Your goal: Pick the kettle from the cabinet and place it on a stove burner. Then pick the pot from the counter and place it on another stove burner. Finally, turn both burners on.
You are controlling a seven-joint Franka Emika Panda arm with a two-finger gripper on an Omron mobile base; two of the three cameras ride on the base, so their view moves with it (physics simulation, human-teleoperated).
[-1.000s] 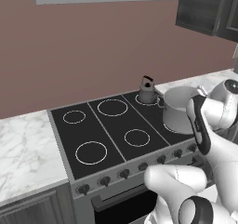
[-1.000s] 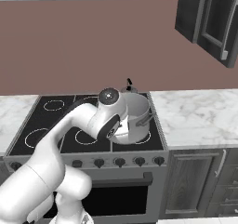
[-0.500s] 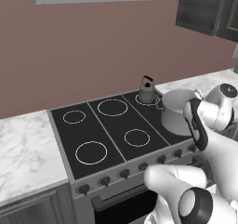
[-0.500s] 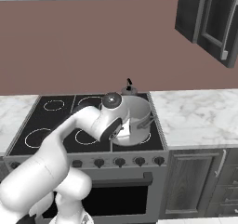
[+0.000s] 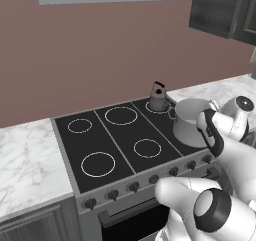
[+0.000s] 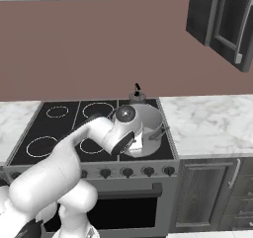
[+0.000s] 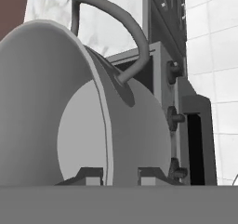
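My gripper (image 7: pixel 120 174) is shut on the pot (image 7: pixel 69 102), one fingertip (image 7: pixel 88 174) inside its wall and the other outside, below a loop handle (image 7: pixel 130 28). The wide grey pot (image 5: pixel 190 120) (image 6: pixel 148 128) is over the front right corner of the black cooktop (image 5: pixel 115 140); I cannot tell whether it rests on the glass. The small kettle (image 5: pixel 158 99) (image 6: pixel 137 95) stands upright on the back right burner, just behind the pot. Free burners (image 5: pixel 98 164) (image 5: pixel 120 115) show as white circles to the left.
Dark knobs (image 5: pixel 134 186) (image 7: pixel 174 118) line the stove's front. White marble counter (image 5: pixel 25 155) (image 6: pixel 207 123) flanks the stove on both sides. The dark wall cabinet (image 6: pixel 222 19) hangs up at the right with its door swung out. A grey hood spans the top.
The arm has carried the pot a little lower and toward the stove's front right. The kettle has stayed put.
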